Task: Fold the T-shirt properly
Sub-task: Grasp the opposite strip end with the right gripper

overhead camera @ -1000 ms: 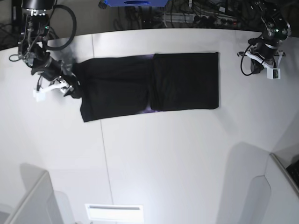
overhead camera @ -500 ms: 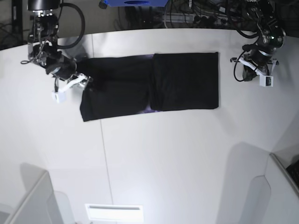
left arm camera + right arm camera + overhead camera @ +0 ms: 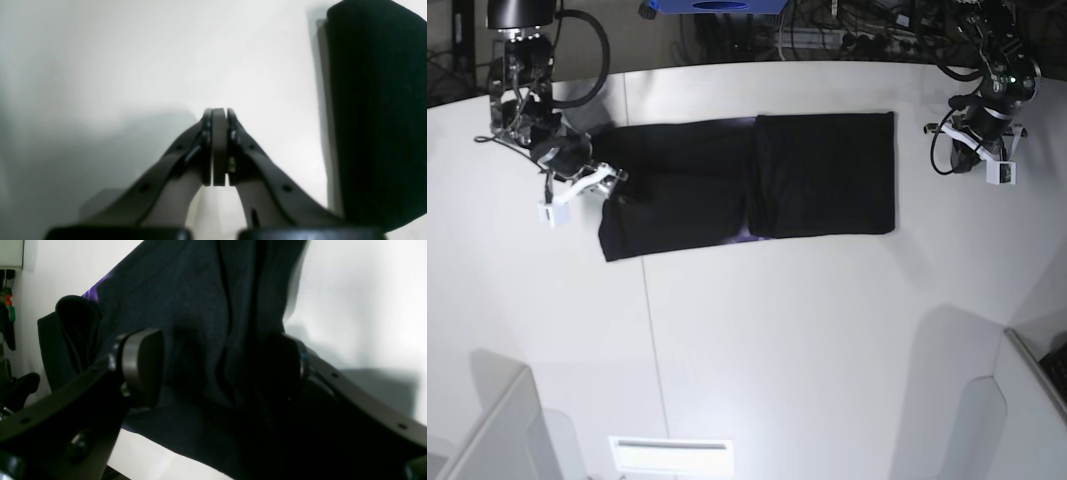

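Moved: right gripper (image 3: 612, 185) has come in over the T-shirt's end since a second ago; left gripper (image 3: 980, 150) has shifted slightly.
T-shirt (image 3: 747, 185): lies as a long black band on the white table (image 3: 777, 340), one half already folded over.
Right gripper: jaws wide apart astride bunched cloth, nothing pinched yet.
Left gripper: jaws pressed together, empty, beside the shirt's other end.
Risk: closing on only the top layer would drag the fold askew.

The T-shirt (image 3: 747, 185) is laid flat across the far half of the table (image 3: 807, 340). The right gripper (image 3: 605, 185) is placed over its left end, the left gripper (image 3: 972, 150) beyond its right edge.
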{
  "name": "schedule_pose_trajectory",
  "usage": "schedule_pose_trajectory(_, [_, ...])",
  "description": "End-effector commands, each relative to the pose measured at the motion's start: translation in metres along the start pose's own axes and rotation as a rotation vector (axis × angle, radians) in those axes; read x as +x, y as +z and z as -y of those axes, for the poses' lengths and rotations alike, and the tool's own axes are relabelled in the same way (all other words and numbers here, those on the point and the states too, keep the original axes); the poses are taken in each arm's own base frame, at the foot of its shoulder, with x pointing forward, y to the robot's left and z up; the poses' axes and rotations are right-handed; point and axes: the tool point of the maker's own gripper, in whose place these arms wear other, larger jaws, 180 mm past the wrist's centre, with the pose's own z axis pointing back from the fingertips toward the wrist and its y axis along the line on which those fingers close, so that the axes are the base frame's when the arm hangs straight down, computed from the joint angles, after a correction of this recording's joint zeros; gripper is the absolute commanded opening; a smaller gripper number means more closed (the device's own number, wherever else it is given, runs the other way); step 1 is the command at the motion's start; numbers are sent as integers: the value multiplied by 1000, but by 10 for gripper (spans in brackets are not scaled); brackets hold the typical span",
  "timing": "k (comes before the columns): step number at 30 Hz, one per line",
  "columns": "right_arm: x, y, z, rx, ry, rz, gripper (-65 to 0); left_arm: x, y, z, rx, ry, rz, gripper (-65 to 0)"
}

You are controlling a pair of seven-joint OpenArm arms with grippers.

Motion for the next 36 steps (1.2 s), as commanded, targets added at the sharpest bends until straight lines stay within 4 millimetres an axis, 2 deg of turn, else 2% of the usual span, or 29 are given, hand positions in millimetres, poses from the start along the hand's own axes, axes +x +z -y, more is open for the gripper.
schedule_pose_trajectory(1, [5,4,10,-43,20,-2,-204,11,4,-4,6,-13,36,-650])
schedule_pose_trajectory(3, [9,4,8,-41,24,2,-204,11,4,-5,7,-14,34,-650])
schedule_pose_trajectory(9, [11,4,21,-103,-18,-2,-204,10,4,-5,8,-15,30,-650])
schedule_pose_trajectory(15, [14,7,31,-163,34,2,-204,9,4,-5,8,-15,27,-650])
schedule_pose_trajectory(18, [22,11,19,-135,53,29,-204,9,4,-5,8,-15,27,-650])
schedule_pose_trajectory(21, [38,22,-6,-91,110,87,-204,8,4,-4,5,-16,27,-650])
schedule_pose_trajectory(23, [46,26,-16,-84,129,88,-204,8,4,-4,5,-16,27,-650])
schedule_pose_trajectory(27, [50,17,-12,-103,86,20,-204,8,4,-4,5,-16,25,-650])
schedule_pose_trajectory(31, [51,16,-12,-103,85,14,-204,7,4,-5,8,-14,25,-650])
schedule_pose_trajectory(36, [50,13,-5,-118,71,8,-204,-2,1,-17,52,-78,-34,-650])
